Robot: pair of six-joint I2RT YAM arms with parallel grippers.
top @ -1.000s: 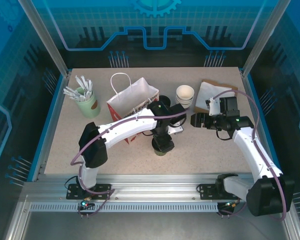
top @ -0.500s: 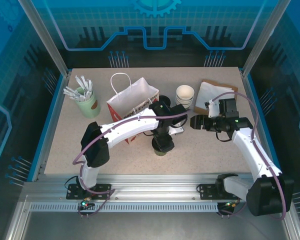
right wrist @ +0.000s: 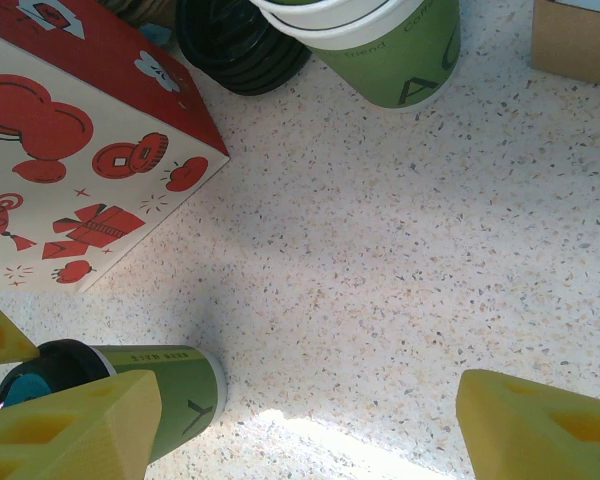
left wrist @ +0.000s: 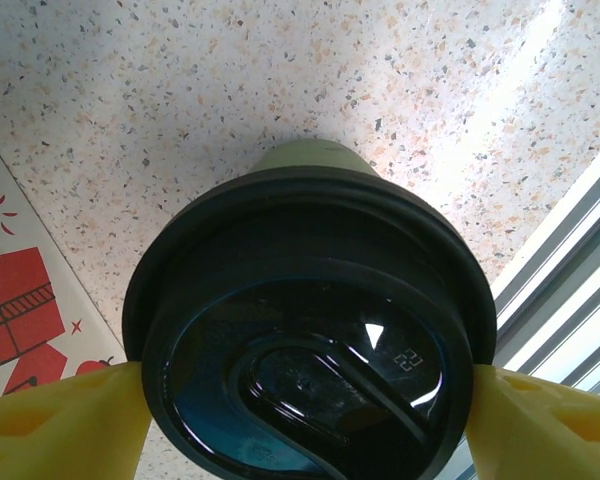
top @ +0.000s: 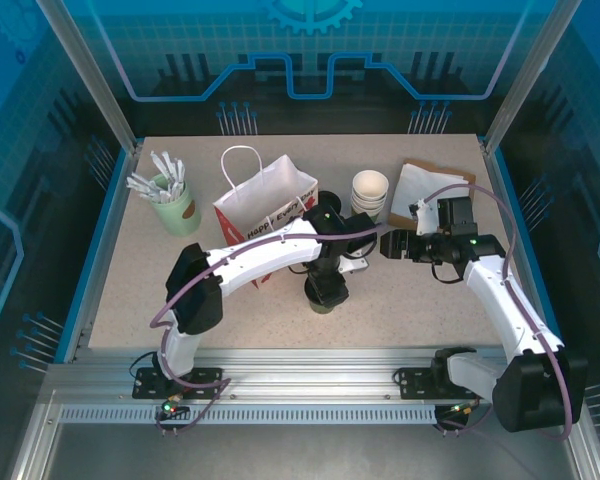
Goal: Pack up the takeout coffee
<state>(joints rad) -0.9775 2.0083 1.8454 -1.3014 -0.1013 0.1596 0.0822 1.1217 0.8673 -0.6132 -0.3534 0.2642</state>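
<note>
Speckled pale stone makes up your table (top: pixel 141 247), boxed in by a blue-lit enclosure. The takeout coffee (left wrist: pixel 305 158) stands upright at about 6 o'clock from the table's centre, toward the near edge. Your left gripper (left wrist: pixel 305 400) is down over it: the two yellow fingers (left wrist: pixel 60 425) sit at 9 and 3 o'clock on the black lid (left wrist: pixel 310 300), each meeting its rim, so the jaws are closed on the lid.

From the cup, the white paper bag (top: pixel 265 205) with red prints stands at 11 o'clock, close by, and the stack of lidless green cups (top: pixel 370 190) at 1 o'clock. A pale green cup of white sticks (top: pixel 175 205) sits well apart, at 10 o'clock on the table. Brown and white paper (top: pixel 425 185) lies at 2 o'clock.

Your right gripper (top: pixel 390 243) hovers at 2 o'clock from the coffee, near the stack, fingers spread wide with bare table between them. On its wrist camera you see the coffee at 8 o'clock, the bag's corner at 10 o'clock, and black lids (right wrist: pixel 235 45) beside the stack at 12 o'clock.
</note>
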